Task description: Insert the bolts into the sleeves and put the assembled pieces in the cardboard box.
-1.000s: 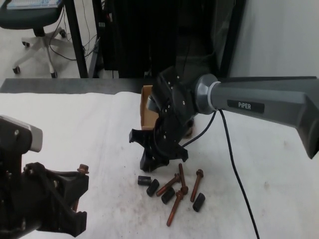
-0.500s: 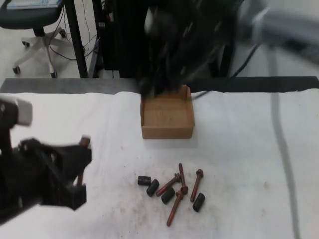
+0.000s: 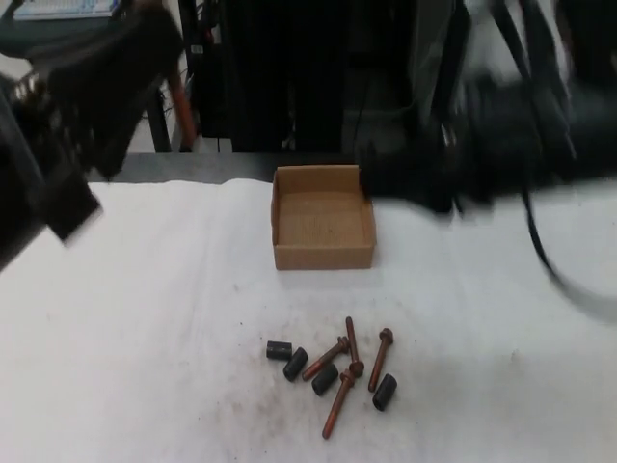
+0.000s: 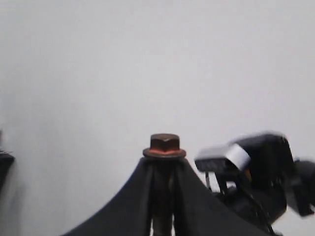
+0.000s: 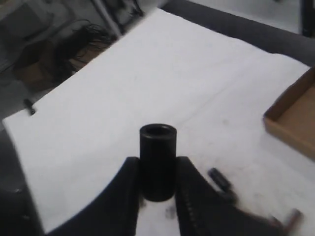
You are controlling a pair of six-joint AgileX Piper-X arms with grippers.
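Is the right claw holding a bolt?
No, the right gripper grips a black sleeve with its hollow end showing; the bolt is in the left gripper.

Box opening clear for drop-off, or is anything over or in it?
Nothing visible blocks it. The cardboard box stands open-topped and looks empty; loose bolts and sleeves lie nearer the camera, apart from it.

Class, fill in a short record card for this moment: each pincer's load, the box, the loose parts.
left pincer: shut on a bolt, head past the fingertips
right pincer: shut on a black sleeve
cardboard box: open-topped, on the white cloth
loose parts: four spare bolts, four spare sleeves, clustered nearer the camera than the box
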